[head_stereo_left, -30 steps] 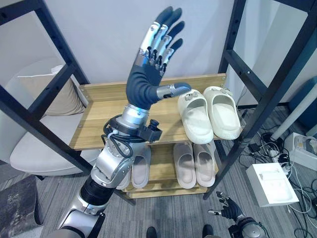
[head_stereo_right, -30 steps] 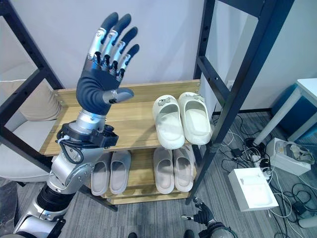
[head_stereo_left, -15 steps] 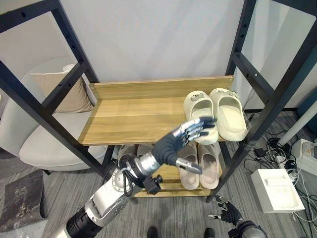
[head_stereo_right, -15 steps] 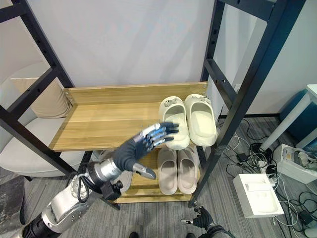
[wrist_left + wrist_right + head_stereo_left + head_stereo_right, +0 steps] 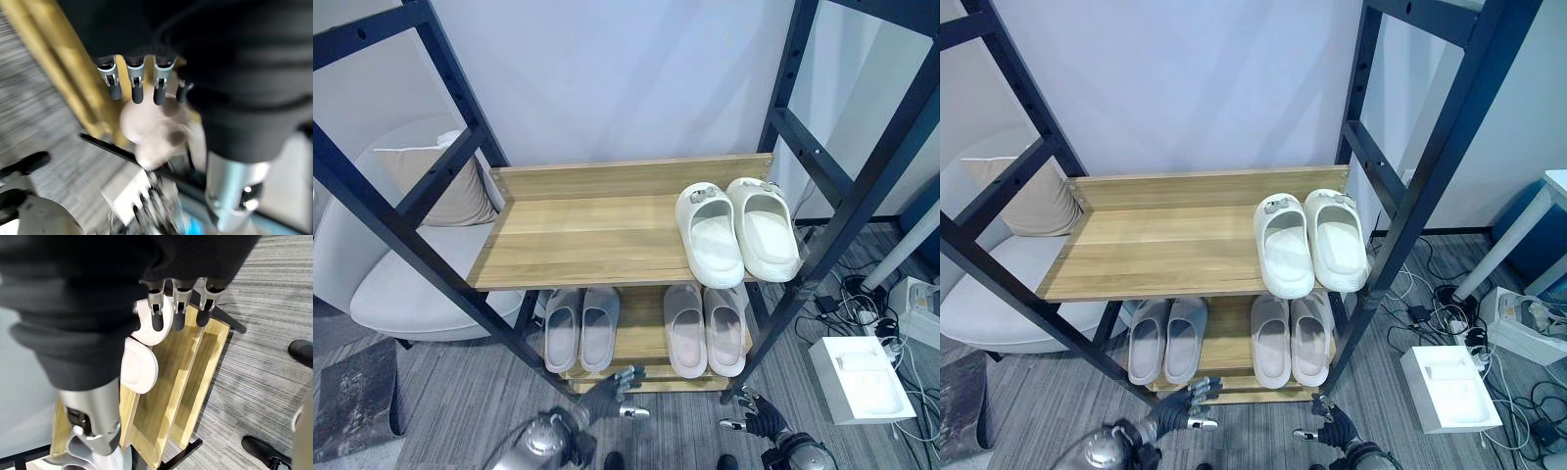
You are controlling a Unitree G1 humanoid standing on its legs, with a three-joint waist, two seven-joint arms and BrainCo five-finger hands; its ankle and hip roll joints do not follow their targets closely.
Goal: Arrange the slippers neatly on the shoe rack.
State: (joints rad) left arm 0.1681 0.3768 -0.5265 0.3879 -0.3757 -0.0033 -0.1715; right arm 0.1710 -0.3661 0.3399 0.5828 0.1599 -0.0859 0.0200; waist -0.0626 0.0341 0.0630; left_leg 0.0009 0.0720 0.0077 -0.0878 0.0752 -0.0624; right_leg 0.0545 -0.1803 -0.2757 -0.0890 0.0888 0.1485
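**Both hands low and empty; slippers paired on the rack**

Left hand [image 5: 612,385] hangs below the front edge of the wooden two-shelf shoe rack [image 5: 578,240], fingers loosely spread, nothing in it. Right hand [image 5: 751,410] sits low by the rack's front right corner, fingers relaxed and apart, also empty.

Slipper positions:
- Pair of cream moulded slippers [image 5: 736,229]: top shelf, right end, side by side, toes to the back edge. The inner one sits slightly further forward than its mate.
- Pair of pale grey slippers [image 5: 580,326]: lower shelf, left half, touching, parallel.
- Second pair of pale grey slippers [image 5: 705,328]: lower shelf, right half, parallel.

Judgement: arrangement looks essentially done; the step in hand is withdrawal and final check. To do it well, keep both hands clear of the black metal frame posts [image 5: 832,235] and of the lower shelf's front edge. If any tidying is wanted, a light push with straight fingers on the forward cream slipper's heel would level the pair; avoid gripping, which risks skewing its neighbour.
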